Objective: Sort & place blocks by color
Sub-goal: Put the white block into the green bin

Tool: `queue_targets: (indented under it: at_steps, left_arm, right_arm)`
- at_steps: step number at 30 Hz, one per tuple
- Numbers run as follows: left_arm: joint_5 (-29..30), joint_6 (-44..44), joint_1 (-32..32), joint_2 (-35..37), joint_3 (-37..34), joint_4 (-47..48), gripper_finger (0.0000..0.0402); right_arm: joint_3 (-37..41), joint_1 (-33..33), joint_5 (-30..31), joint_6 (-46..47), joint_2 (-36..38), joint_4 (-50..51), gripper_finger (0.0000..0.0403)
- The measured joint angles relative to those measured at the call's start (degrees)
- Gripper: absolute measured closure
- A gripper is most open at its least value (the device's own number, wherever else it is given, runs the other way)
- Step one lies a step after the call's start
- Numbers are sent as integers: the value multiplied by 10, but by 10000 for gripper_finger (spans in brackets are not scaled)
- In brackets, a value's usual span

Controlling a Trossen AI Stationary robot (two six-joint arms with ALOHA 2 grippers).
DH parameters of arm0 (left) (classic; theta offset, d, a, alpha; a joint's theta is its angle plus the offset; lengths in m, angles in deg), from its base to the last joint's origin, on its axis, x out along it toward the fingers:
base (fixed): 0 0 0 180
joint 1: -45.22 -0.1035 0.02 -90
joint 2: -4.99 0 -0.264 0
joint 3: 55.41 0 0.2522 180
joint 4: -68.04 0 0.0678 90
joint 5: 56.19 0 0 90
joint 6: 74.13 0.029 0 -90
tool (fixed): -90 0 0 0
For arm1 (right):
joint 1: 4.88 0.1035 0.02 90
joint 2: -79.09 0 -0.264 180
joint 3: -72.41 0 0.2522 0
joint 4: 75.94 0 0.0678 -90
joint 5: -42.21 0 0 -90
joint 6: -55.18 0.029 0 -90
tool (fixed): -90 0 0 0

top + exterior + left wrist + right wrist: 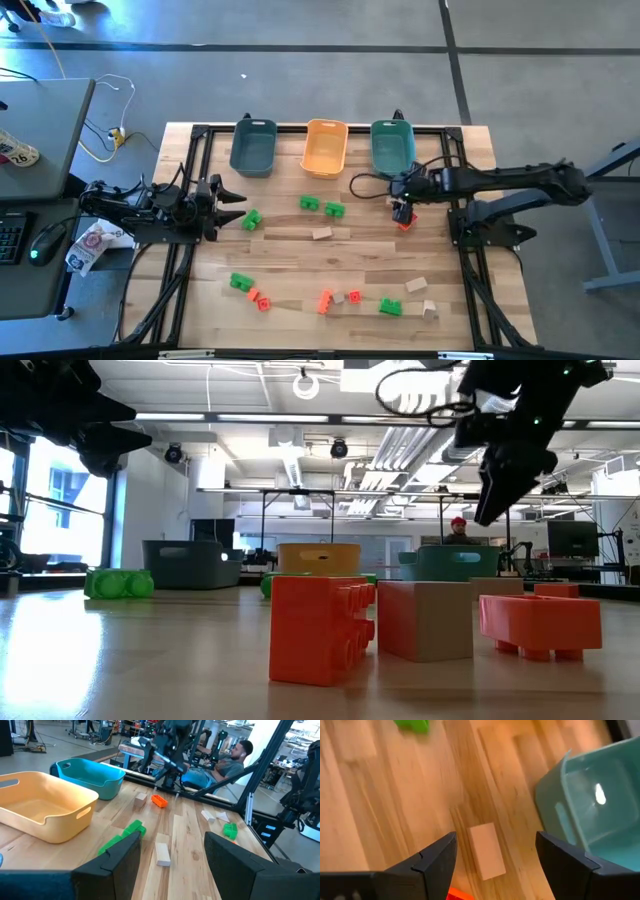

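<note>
I am holding the jaws of my right gripper (496, 842) spread wide and pinching nothing, hovering above the tabletop (395, 810) with a pale tan block (487, 851) lying flat directly beneath the gap. It is sitting closer to one finger than the other and turned a little against my closing line, so I am judging that a drop from here is risking one fingertip landing on its top face, or the block twisting and squirting out as I squeeze. Just behind the tan block, at the very edge of my view, a red-orange block (460, 895) is showing; I cannot tell whether the two are touching, and if I am coming down crooked I am likely to be catching both, or nudging the red one away. Just beside my outer finger the teal bin (590, 820) is standing, and a sideways correction towards it could be knocking its rim and shifting it. Farther ahead a green block (412, 725) is lying well apart. Across the table my left gripper (232, 195) is waiting with its jaws apart and empty, a green block (251, 219) just in front of it. The other blocks are lying scattered far from both sets of jaws, and the orange bin (324, 147) and grey-blue bin (253, 147) are standing beyond the teal one, so dropping tan wood into the wrong colour is the last slip I am watching for
</note>
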Motion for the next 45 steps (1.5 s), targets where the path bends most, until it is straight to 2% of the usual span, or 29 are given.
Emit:
queue_targets:
  at_steps: [7,11,31,36,41,45]
  left_arm:
    - [0,0,0,0,0,0,195]
    - [0,0,0,0,0,0,195]
    - [2,0,0,0,0,26,195]
    - [2,0,0,0,0,26,195]
    - [2,0,0,0,0,26,195]
    - [15,-1,0,0,0,26,195]
  right_arm:
    - [0,-26,-12,-5,-84,-2,146]
    - [0,-42,-46,-15,-118,-6,146]
    - [0,-57,-58,-16,-221,-8,150]
    - [-1,-57,-62,-11,-235,-9,194]
    - [-1,-57,-79,-1,-230,-9,292]
    - [1,-57,-91,0,-216,-7,296]
